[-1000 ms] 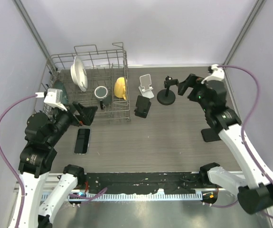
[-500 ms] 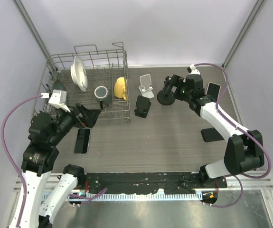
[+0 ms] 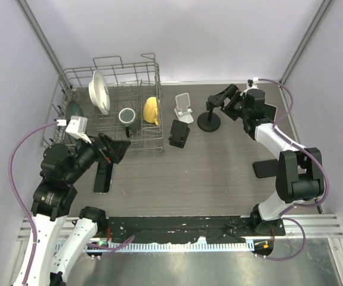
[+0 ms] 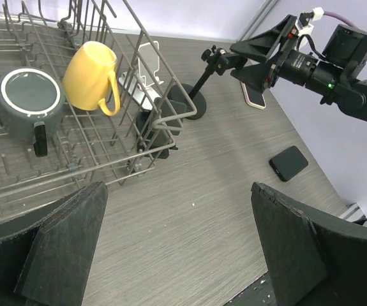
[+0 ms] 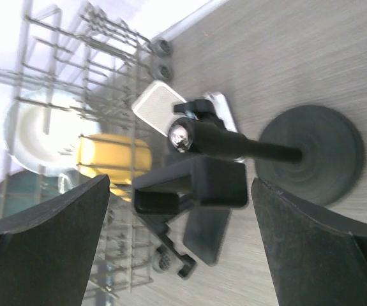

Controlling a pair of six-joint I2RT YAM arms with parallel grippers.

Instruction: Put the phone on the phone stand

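A dark phone lies flat on the table at the left, its far end under my left gripper. That gripper hangs open over bare table with nothing between its fingers. My right gripper is open at the back, its fingers either side of the clamp head of a black pole stand; touching cannot be told. A white phone stand and a black phone stand sit beside it. A pink-edged phone and a black phone lie at the right.
A wire dish rack fills the back left, holding a white plate, a grey mug and a yellow mug. Grey walls close in the table on three sides.
My right arm has stretched toward the back and its open gripper has come up to the pole stand's clamp. My left gripper has drifted slightly right and nearer, over the dark phone's far end.
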